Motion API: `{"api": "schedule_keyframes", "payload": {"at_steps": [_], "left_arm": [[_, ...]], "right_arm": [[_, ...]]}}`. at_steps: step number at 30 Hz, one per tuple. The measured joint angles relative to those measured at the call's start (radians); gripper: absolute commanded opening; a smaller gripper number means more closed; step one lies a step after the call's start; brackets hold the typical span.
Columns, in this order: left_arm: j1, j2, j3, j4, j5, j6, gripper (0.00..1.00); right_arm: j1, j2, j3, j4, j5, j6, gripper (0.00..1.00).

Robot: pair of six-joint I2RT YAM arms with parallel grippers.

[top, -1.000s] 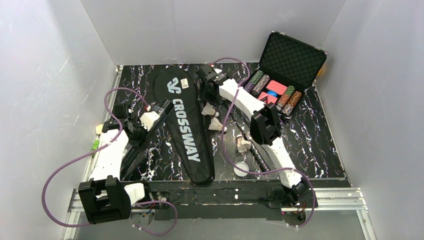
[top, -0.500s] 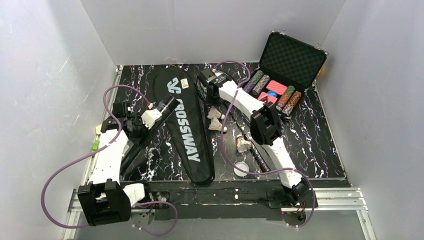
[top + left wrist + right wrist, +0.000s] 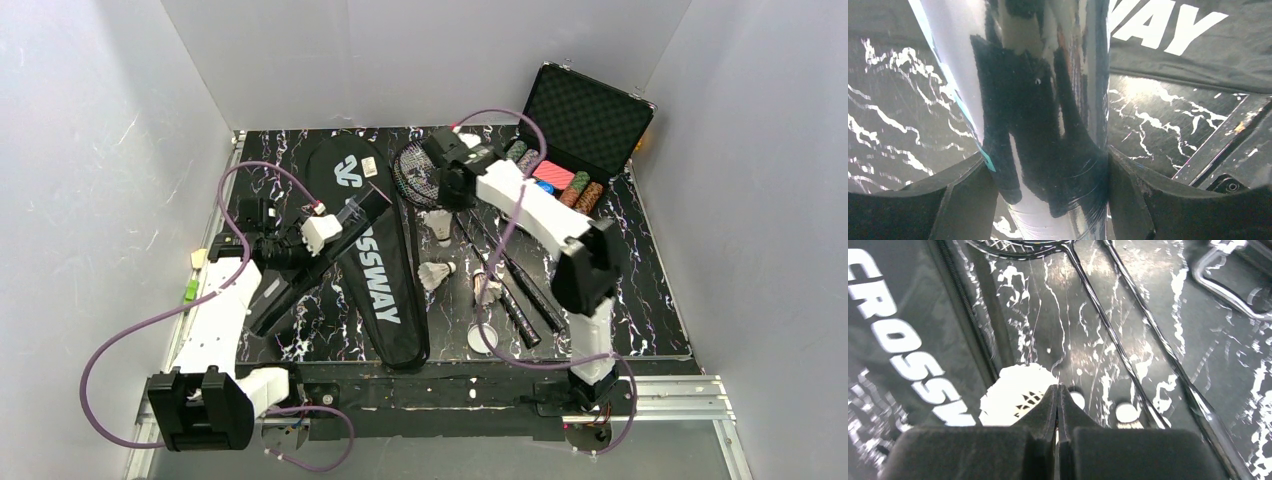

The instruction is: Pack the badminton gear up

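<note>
My left gripper (image 3: 322,233) is shut on the dark tube (image 3: 318,252), which slants over the left edge of the black CROSSWAY bag (image 3: 375,285). In the left wrist view the tube (image 3: 1048,100) fills the space between both fingers (image 3: 965,200). Above the table, by the racket heads (image 3: 413,176), my right gripper (image 3: 447,200) is shut on the feather rim of a white shuttlecock (image 3: 440,226) that hangs under it; the right wrist view shows that shuttlecock (image 3: 1010,395) beside the pressed-together jaws. Two other shuttlecocks (image 3: 436,273) (image 3: 487,290) lie on the table. The white lid (image 3: 482,338) lies near the front edge.
The two rackets' shafts (image 3: 500,265) run diagonally under the right arm to their handles (image 3: 522,322). An open black case of coloured poker chips (image 3: 575,130) stands at the back right. Grey walls close in the table on three sides.
The right gripper closed on a shuttlecock and rose with it, shifting right. The left arm swung the tube further over the bag. A second shuttlecock has shifted slightly nearer.
</note>
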Motion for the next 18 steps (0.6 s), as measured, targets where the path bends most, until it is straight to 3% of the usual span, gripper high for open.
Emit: {"api": "schedule_keyframes", "payload": {"at_steps": [3, 8, 13, 18], "left_arm": [[0.0, -0.021, -0.003, 0.003, 0.093, 0.041, 0.22], [0.0, -0.105, -0.026, -0.006, 0.235, 0.137, 0.07], [-0.014, -0.167, -0.064, -0.098, 0.358, 0.304, 0.03], [-0.033, -0.221, -0.097, -0.165, 0.467, 0.419, 0.01]], "right_arm": [[0.001, -0.196, -0.113, 0.016, -0.007, 0.013, 0.01], [0.001, -0.531, -0.296, 0.084, -0.055, 0.05, 0.01], [0.002, -0.9, -0.567, 0.261, -0.127, 0.144, 0.01], [0.021, -1.082, -0.735, 0.448, -0.159, 0.24, 0.01]]}}
